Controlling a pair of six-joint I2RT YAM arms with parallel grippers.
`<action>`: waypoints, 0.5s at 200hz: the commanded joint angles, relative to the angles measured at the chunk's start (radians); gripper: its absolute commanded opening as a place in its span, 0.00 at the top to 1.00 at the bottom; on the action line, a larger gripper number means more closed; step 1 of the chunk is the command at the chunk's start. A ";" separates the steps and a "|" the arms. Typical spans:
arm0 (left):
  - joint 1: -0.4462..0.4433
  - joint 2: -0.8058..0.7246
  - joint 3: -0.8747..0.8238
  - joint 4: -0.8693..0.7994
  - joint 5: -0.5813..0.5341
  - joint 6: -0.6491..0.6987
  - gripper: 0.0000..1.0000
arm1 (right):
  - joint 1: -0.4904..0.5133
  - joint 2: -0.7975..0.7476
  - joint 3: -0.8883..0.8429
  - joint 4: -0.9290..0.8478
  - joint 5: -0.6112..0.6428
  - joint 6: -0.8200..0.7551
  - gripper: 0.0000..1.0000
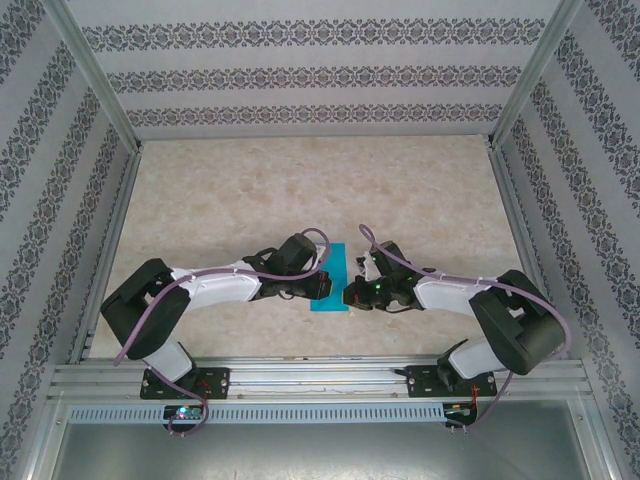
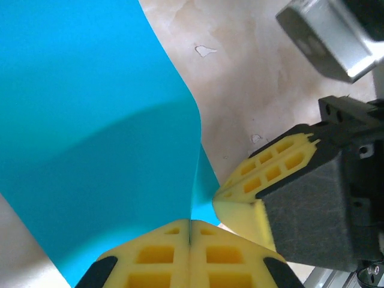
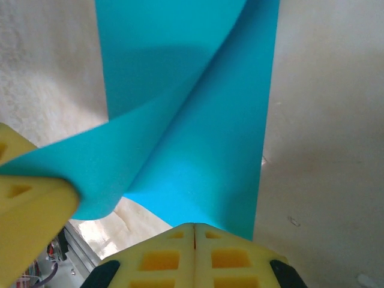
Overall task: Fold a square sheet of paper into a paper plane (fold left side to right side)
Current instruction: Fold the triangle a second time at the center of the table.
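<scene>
Yellow ribbed fingertips (image 2: 150, 258) of left end effector (image 2: 189, 240): pressed together, pinching the lifted edge of the thin teal-blue square sheet of paper (image 2: 90, 120), curled over itself on the pale marbled table (image 1: 300, 190) between the arms. Right end effector (image 3: 194, 240): also pressed together, at sheet's near edge; grip unclear. Risk: uneven pull skews the fold; thin paper slips, buckles, creases off-line.

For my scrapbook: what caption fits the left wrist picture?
Left hand pinches the curled blue paper, right hand close beside.
</scene>
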 commanded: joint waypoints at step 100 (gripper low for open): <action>0.095 0.034 -0.013 -0.028 0.075 0.082 1.00 | 0.021 0.083 0.017 -0.113 0.058 -0.072 1.00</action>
